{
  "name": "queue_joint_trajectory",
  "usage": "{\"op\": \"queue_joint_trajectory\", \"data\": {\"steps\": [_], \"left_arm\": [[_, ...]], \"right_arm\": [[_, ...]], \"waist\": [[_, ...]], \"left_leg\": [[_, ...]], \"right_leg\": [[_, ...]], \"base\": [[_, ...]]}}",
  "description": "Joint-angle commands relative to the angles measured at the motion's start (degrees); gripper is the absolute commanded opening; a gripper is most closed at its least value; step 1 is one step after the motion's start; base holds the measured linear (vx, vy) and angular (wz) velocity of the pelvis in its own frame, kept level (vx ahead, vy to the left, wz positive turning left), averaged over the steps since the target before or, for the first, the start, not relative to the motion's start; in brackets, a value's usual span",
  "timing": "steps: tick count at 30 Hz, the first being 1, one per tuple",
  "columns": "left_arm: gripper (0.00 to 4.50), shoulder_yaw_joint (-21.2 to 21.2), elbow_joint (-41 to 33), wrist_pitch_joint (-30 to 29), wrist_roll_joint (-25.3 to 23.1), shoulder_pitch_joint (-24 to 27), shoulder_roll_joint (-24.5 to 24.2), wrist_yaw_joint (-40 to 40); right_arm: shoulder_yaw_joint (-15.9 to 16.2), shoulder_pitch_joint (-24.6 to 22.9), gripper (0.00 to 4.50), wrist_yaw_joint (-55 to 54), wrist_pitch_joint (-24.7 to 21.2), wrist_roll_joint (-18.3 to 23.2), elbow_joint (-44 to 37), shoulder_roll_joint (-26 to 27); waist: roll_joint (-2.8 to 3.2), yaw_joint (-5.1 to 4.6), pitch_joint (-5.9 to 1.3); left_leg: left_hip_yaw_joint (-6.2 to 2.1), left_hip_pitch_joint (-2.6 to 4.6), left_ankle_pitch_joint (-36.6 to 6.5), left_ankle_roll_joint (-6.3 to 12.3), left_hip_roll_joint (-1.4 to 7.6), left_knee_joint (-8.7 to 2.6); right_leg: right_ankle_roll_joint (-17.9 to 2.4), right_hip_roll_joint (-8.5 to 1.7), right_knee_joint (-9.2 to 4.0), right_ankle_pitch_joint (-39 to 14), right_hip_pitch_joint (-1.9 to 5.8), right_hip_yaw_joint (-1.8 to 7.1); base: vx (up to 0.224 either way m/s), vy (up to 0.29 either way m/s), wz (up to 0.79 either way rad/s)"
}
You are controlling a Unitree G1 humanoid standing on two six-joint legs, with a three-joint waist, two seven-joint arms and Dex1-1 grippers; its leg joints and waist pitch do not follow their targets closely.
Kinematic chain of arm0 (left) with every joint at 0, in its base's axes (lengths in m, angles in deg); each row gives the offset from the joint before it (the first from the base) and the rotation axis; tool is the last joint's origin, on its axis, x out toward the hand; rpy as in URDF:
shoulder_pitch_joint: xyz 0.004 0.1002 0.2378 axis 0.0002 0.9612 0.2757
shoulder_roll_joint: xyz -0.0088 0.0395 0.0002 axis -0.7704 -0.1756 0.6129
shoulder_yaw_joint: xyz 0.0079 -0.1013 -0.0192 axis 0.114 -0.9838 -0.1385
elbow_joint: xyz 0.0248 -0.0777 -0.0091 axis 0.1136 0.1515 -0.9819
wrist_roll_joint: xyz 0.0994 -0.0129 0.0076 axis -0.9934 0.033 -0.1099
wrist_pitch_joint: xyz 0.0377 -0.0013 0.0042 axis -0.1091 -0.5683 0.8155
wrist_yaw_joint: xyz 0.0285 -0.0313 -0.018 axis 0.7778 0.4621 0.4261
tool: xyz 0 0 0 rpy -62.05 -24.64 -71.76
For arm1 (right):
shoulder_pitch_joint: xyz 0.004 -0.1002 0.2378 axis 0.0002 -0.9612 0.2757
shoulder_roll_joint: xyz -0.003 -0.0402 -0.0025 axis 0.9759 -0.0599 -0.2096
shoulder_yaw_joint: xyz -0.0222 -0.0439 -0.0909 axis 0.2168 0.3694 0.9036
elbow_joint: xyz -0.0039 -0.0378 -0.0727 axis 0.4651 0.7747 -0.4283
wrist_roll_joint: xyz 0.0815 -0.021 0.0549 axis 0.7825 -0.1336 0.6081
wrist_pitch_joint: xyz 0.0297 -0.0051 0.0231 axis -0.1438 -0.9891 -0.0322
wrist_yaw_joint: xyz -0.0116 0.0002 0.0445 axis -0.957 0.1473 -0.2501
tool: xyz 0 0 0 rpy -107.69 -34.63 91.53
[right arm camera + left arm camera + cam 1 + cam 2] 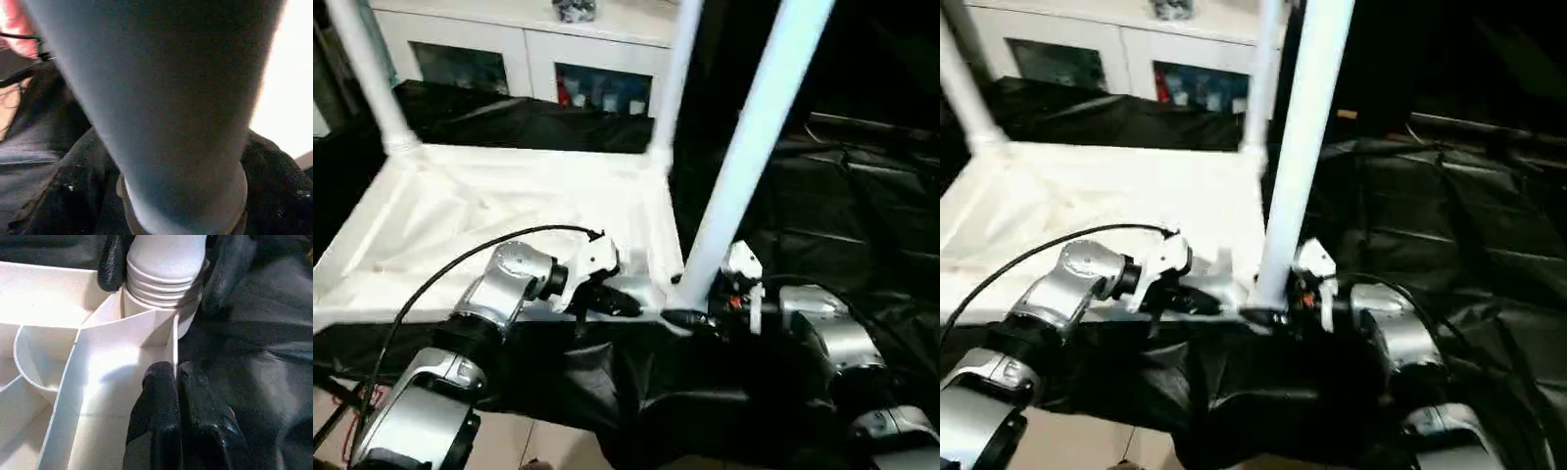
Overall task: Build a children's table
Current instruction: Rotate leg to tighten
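Left eye view: white plastic rectangular tabletop (509, 211) lies upside down, ribbed underside up, on the black-draped work table (862, 206). Three long white tube legs stand in its corner sockets: far-left leg (367, 73), far-right leg (671, 73), and the near-right leg (754, 147), which tilts a little. Left gripper (177, 374) is clamped on the tabletop's thin near rim wall just beside the near-right corner socket, black fingers (159, 401) pressed together with the wall between them. Right gripper (690, 315) sits at the base of the near-right leg, a black finger on each side of the ribbed leg end; jaws wide, can't tell if they actually squeeze it. White cabinet (529, 44) behind the table
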Motion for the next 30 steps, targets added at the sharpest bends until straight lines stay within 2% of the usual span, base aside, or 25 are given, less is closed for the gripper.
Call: {"op": "queue_joint_trajectory", "data": {"steps": [1, 2, 6, 10, 13, 15, 18, 19, 21, 22, 24, 30], "left_arm": [[0.0, 0.7, -1.2, 0.5, 0.5, -0.3, 1.2, 0.7], [0.0, 0.7, -1.2, 0.5, 0.7, -0.2, 0.9, 0.1], [0.0, 0.7, -1.1, 0.5, 0.7, -0.1, 0.7, -0.3], [0.0, 0.9, -1.1, 0.4, 0.9, -0.1, 0.7, -0.2], [0.0, 0.9, -1.0, 0.5, 0.8, -0.1, 0.8, 0.4], [0.0, 0.8, -0.8, 0.5, 0.6, -0.1, 1.1, 1.6], [0.0, -0.6, 0.4, -0.9, 0.3, -0.8, 2.9, 7.1], [0.0, -1.0, 0.9, -1.3, 0.0, -1.3, 3.8, 9.4], [0.0, -1.4, 1.8, -1.7, -0.5, -2.0, 5.1, 12.7], [0.0, -1.6, 2.3, -2.1, -0.7, -2.4, 6.0, 14.7], [0.0, -2.0, 3.1, -3.1, -1.3, -3.3, 8.0, 19.1], [0.0, -2.1, 2.6, -5.6, -1.6, -3.8, 12.7, 25.4]], "right_arm": [[5.4, -1.8, 3.36, 4.7, -2.1, -0.3, -1.0, 0.9], [6.2, -2.4, 3.2, 5.4, -3.1, -0.1, -2.4, 0.6], [6.4, -2.8, 2.91, 5.8, -3.8, -0.1, -3.3, 0.8], [6.1, -3.1, 2.83, 5.3, -4.9, 0.0, -4.0, 1.2], [5.7, -3.3, 2.81, 4.5, -5.0, 0.3, -4.1, 1.4], [4.6, -3.2, 2.81, 2.0, -4.6, 0.4, -3.3, 2.2], [0.8, -1.4, 2.79, -8.2, -3.3, -0.5, 1.4, 5.2], [-0.7, -0.2, 2.79, -13.7, -2.3, -1.3, 4.0, 6.6], [-2.6, 1.7, 2.78, -21.8, -2.0, -2.4, 7.7, 8.4], [-3.4, 2.6, 2.78, -25.6, -1.7, -2.8, 9.4, 9.4], [-4.6, 4.1, 2.77, -30.9, -2.3, -2.9, 11.9, 11.3], [-5.7, 7.7, 2.77, -40.5, -2.9, -4.4, 17.2, 15.4]], "waist": [[-0.02, -0.06, -3.06], [0.15, -0.02, -3.09], [0.1, 0.06, -3.13], [0.1, -0.02, -3.07], [0.11, -0.02, -3.1], [0.06, 0.0, -3.13], [0.06, -0.42, -2.84], [-0.13, -0.86, -2.63], [-0.3, -1.28, -2.56], [-0.27, -1.41, -2.59], [-0.42, -2.15, -2.59], [-0.41, -2.31, -2.79]], "left_leg": [[0.76, 0.09, -13.7, 3.09, 0.5, -3.52], [0.81, 0.18, -13.5, 3.1, 0.46, -3.46], [0.8, 0.08, -13.2, 3.0, 0.4, -3.43], [0.77, 0.13, -14.0, 2.63, 0.39, -3.5], [0.76, 0.07, -13.5, 2.6, 0.37, -3.48], [0.75, 0.05, -13.4, 2.57, 0.34, -3.46], [0.64, 0.08, -15.2, 1.72, 0.26, -3.73], [0.5, 0.19, -17.4, 0.82, 0.19, -3.85], [0.16, 0.32, -19.4, -0.41, 0.11, -4.02], [0.05, 0.33, -19.6, -0.61, 0.08, -4.04], [0.05, 0.46, -20.3, -0.8, 0.11, -4.01], [0.28, 0.18, -18.3, 0.08, 0.06, -3.92]], "right_leg": [[-13.1, -2.14, -4.19, -11.0, 2.76, 2.04], [-13.3, -2.06, -4.16, -10.1, 2.71, 2.05], [-13.3, -2.15, -4.11, -9.7, 2.81, 2.03], [-13.0, -2.16, -4.27, -11.1, 2.75, 2.02], [-13.1, -2.1, -4.18, -10.1, 2.82, 2.02], [-12.9, -2.17, -4.19, -10.3, 2.86, 2.02], [-12.3, -2.3, -4.53, -13.7, 2.5, 2.03], [-11.2, -2.47, -4.9, -18.9, 2.22, 1.96], [-8.9, -2.56, -5.51, -25.1, 2.19, 1.81], [-8.4, -2.62, -5.62, -26.1, 2.18, 1.77], [-8.0, -2.48, -5.83, -26.1, 1.79, 1.88], [-9.4, -2.22, -5.4, -20.4, 1.98, 2.02]], "base": [[0.0, 0.0, 0.0], [0.0, 0.0, 0.0], [0.0, 0.0, 0.0], [0.0, 0.0, 0.0], [0.0, 0.0, 0.0], [0.0, 0.0, 0.0], [0.0, 0.0, 0.0], [0.0, 0.0, 0.0], [0.0, 0.0, 0.0], [0.0, 0.0, 0.0], [0.0, 0.0, 0.0], [0.0, 0.0, 0.0]]}}
